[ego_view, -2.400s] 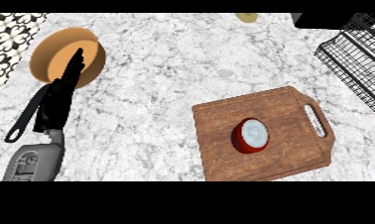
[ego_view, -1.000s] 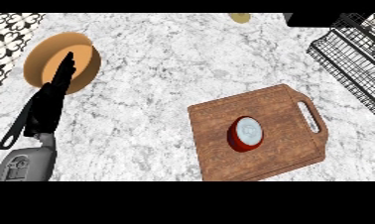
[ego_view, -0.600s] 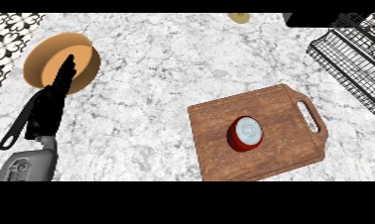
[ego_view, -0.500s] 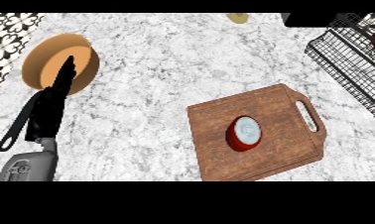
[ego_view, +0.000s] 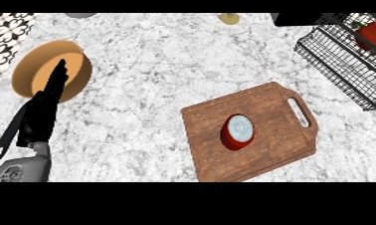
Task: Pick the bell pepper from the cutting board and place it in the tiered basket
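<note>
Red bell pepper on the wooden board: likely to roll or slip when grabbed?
The rounded red bell pepper probably rolls if nudged; nothing braces it on the flat brown wooden cutting board. The pale sheen on top suggests smooth skin, so it may slip.

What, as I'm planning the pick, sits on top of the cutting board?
One red bell pepper lies near the middle of the cutting board, nothing else. The wood beneath it is hidden.

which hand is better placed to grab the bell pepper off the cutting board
Probably right: bell pepper, cutting board and tiered basket lie rightward; the left hand sits far left over a pan. Right hand is out of view.
</note>
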`<state>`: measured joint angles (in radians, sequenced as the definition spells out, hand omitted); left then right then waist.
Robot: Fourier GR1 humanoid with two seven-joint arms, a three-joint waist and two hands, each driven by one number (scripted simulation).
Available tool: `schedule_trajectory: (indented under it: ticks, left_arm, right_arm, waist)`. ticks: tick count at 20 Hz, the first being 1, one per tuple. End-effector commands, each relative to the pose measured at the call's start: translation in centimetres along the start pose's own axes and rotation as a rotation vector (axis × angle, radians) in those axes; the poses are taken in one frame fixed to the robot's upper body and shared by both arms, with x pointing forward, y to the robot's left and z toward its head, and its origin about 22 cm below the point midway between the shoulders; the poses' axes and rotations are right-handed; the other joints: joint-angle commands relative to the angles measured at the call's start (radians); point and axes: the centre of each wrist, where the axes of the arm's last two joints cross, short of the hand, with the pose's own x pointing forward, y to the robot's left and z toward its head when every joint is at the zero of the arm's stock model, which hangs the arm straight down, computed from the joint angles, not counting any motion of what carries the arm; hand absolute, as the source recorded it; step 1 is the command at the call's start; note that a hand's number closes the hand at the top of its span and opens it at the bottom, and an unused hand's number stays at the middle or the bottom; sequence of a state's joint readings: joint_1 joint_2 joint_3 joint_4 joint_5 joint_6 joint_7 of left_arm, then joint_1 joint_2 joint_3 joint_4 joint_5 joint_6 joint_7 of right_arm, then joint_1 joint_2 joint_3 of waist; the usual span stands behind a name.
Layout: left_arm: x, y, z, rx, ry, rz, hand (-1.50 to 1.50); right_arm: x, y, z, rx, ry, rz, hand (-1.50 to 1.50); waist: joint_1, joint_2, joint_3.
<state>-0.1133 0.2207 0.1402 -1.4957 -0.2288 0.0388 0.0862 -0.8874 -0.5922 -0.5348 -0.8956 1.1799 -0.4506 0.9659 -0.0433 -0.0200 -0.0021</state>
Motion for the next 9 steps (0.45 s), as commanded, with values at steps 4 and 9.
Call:
schedule_trajectory:
  ticks: [4,9]
  left_arm:
    - [-0.1,1.9,0.1,0.038,0.018,-0.019,0.00]
    - [-0.1,1.9,0.4,0.038,0.021,-0.004,0.00]
  right_arm:
    - [-4.9,-2.9,1.9,0.060,0.043,-0.038,-1.50]
    - [-7.8,-7.7,4.0,0.064,0.005,-0.135,-1.50]
  waist:
    - [-0.039,-0.013,0.001]
    - [-0.051,-0.013,0.001]
